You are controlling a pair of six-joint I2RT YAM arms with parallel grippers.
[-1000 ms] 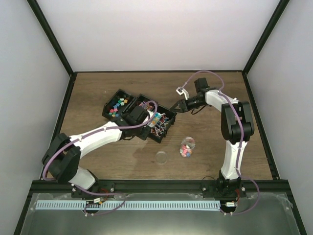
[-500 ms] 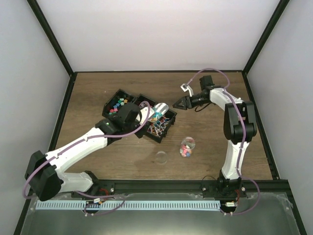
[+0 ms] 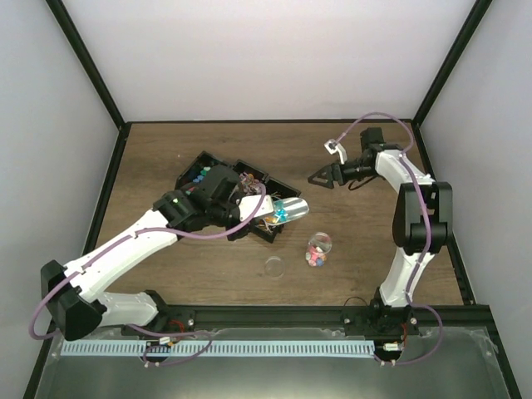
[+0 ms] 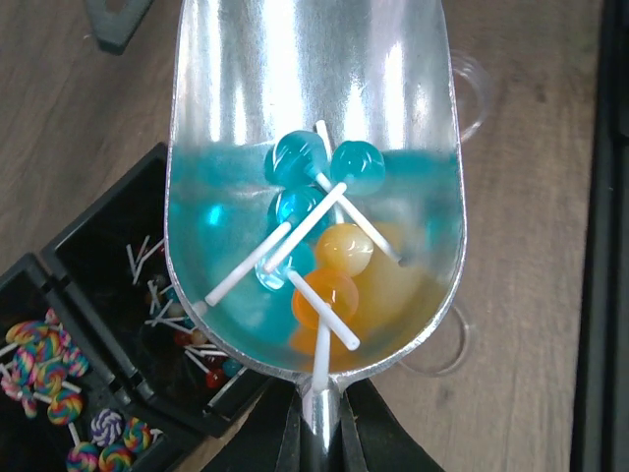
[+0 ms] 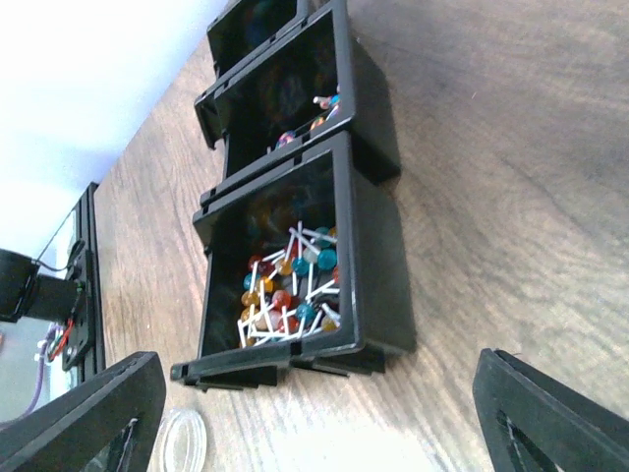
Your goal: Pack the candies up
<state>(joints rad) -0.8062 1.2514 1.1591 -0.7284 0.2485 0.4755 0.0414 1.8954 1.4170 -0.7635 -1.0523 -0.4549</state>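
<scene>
Several blue and orange ball candies (image 4: 314, 231) on white sticks lie in the silver scoop (image 4: 314, 88). My left gripper (image 4: 319, 433) is shut on the scoop's handle. From above, the scoop (image 3: 283, 209) hangs over the right end of the black bins (image 3: 218, 179), pointing right. The small clear jar (image 3: 318, 248) stands on the table in front of it with a few candies inside; its rim (image 4: 474, 90) shows beside the scoop. My right gripper (image 3: 318, 177) is open and holds nothing, right of the bins. More stick candies (image 5: 290, 283) fill the nearest bin (image 5: 373, 285).
A clear round lid (image 3: 273, 266) lies on the wood left of the jar, and it shows beside the left finger (image 5: 79, 418) as a clear ring (image 5: 183, 441). Swirl lollipops (image 4: 44, 388) sit in the middle bin. Black frame rails border the table.
My left arm has lifted the scoop out of the bin with candies in it and swung it right. My right gripper has opened wide and drawn back to the right, away from the bins.
</scene>
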